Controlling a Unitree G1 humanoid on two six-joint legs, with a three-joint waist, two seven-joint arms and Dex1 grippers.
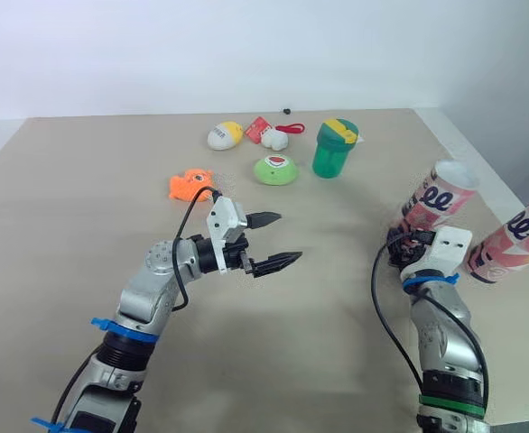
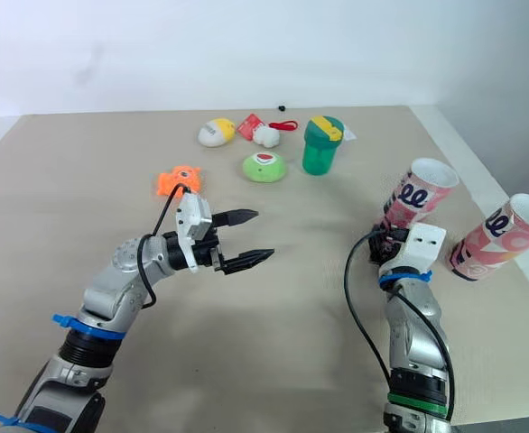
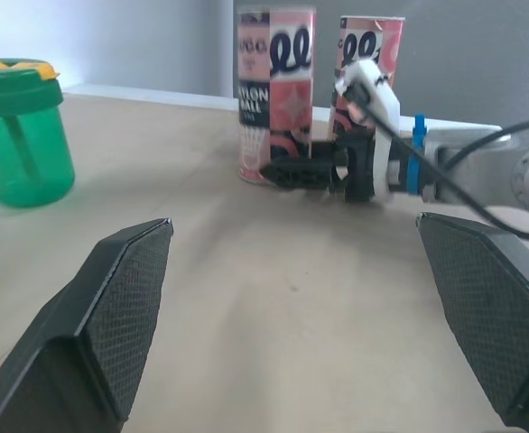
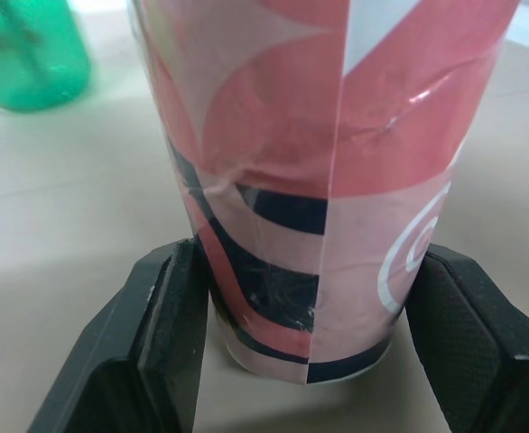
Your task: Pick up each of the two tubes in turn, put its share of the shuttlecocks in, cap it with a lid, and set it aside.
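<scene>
Your right gripper (image 4: 311,255) has its jaws closed on the base of the near tube (image 2: 416,197), which stands on the surface, so I'd hold gently and lift straight up, clear of the other tube (image 2: 504,236), while the left gripper (image 2: 246,239) hovers empty, jaws apart.

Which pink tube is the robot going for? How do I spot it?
Look at the right side of the table, where two pink tubes stand. It is the tube nearer the green cup, with the right gripper at its base; the other tube stands alone by the edge.
</scene>
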